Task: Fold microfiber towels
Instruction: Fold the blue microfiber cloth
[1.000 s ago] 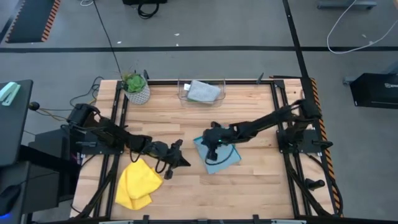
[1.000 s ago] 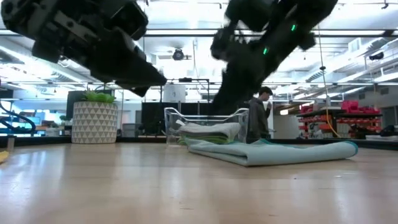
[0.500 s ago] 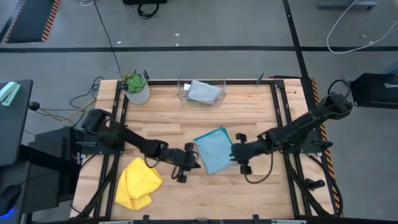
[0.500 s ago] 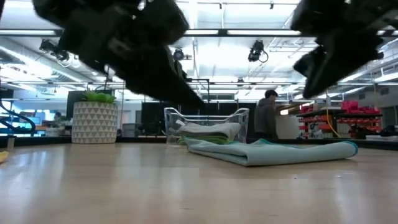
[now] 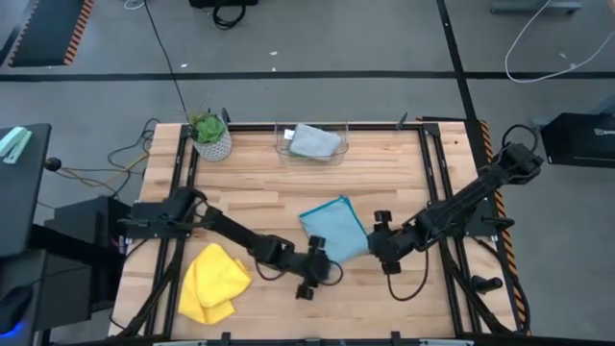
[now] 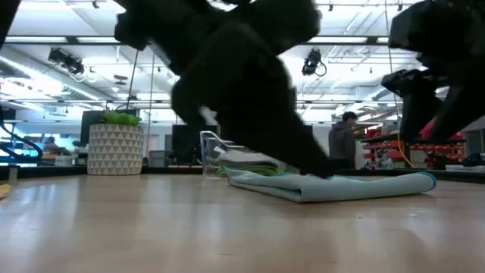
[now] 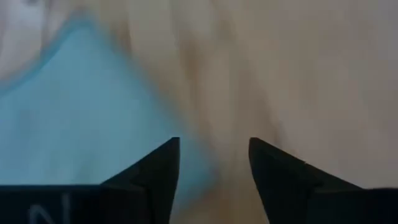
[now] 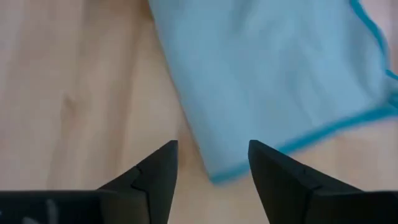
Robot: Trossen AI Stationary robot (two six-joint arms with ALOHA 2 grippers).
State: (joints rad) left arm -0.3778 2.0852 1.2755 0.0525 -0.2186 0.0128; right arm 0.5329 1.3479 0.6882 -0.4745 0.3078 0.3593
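You had both the left gripper (image 5: pixel 320 270) and right gripper (image 5: pixel 380 252) spread empty, flanking the light blue towel (image 5: pixel 333 230) for its next fold

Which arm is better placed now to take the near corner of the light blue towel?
Probably left: the left gripper, fingers apart, sits at the near corner of the light blue towel. The right gripper is at its right edge.
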